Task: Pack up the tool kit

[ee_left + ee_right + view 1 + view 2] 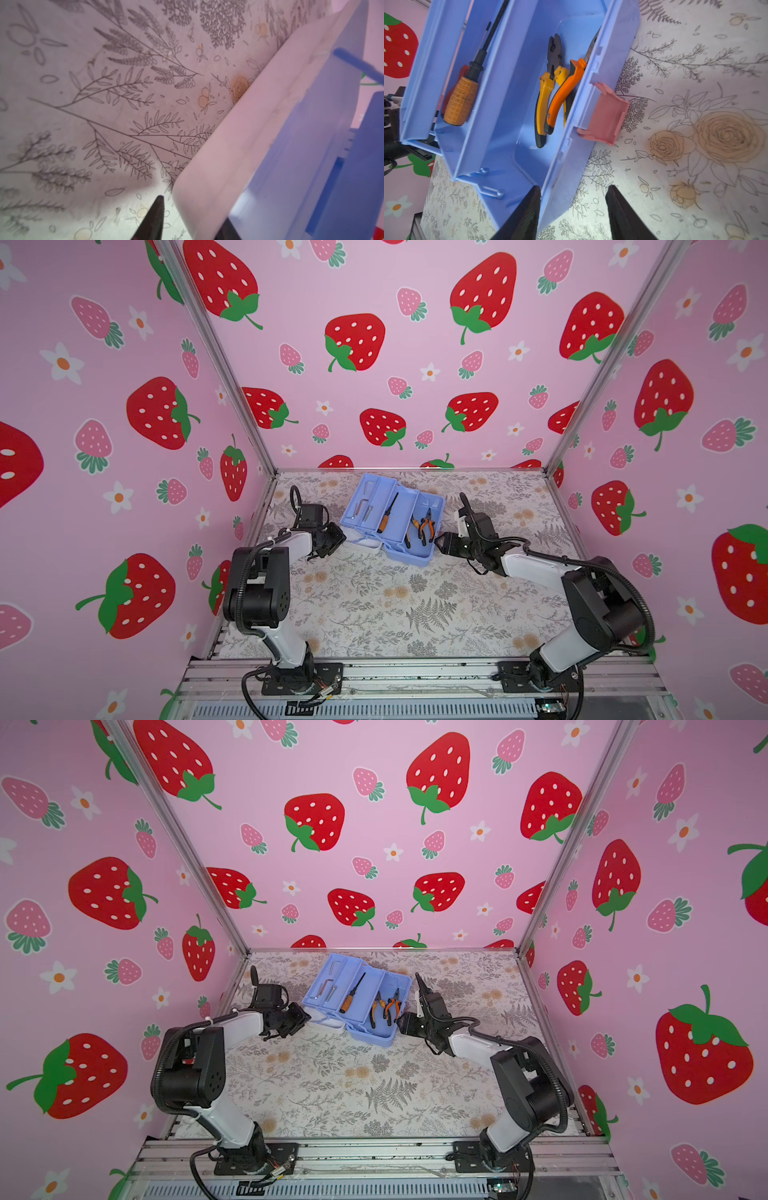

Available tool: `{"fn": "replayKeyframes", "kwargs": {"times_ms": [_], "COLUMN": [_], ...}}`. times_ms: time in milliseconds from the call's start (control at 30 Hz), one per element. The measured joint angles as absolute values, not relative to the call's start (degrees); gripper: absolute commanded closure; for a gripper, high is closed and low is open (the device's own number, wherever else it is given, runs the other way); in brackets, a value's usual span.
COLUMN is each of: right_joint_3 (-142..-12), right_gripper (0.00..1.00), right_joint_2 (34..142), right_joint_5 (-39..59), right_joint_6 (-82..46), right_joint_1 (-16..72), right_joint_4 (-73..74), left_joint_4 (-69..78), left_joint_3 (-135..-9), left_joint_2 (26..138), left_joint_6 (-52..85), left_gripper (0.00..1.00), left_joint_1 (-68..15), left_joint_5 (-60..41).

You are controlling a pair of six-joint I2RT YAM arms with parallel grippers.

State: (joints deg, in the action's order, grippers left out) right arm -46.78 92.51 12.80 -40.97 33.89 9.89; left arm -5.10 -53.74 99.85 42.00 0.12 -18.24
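Tool kit (392,520) lies open toward 12 o'clock of the table (374,614); its long axis runs roughly 1 to 7 in both top views; hex keys (359,506), screwdriver (386,514) and pliers (424,529) sit in its blue tiers. White lid (368,544) lies at the kit's 8 o'clock, just beside the left gripper (338,537); we judge that the nearer arm for swinging it shut toward 3. One left finger (153,220) shows clear of the lid's edge; its mate is mostly hidden, so we cannot tell whether those jaws bite. Right gripper (574,187) sits at the kit's 4 o'clock; jaws spread, straddling the base wall (618,41) without pinching; pink latch (604,116) just beyond.
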Motion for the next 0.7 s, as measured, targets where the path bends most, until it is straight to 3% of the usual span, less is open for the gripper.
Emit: {"fn": "replayKeyframes", "kwargs": {"times_ms": [367,700], "right_joint_3": [-48.6,-48.6], "right_gripper": [0.47,0.48], "right_joint_2": [95.8,96.5], "right_joint_5": [13.6,14.6], "right_joint_6": [-41.5,-41.4], "right_joint_1": [34.9,34.9], "right_joint_4": [11.2,11.6], "left_joint_4": [-9.4,-26.9], "left_joint_3": [-55.9,-62.9], "left_joint_2": [98.5,89.1], "left_joint_6": [39.8,36.8], "left_gripper": [1.00,1.00], "left_joint_1": [-2.5,-13.2], "left_joint_5": [-11.7,8.1]}}
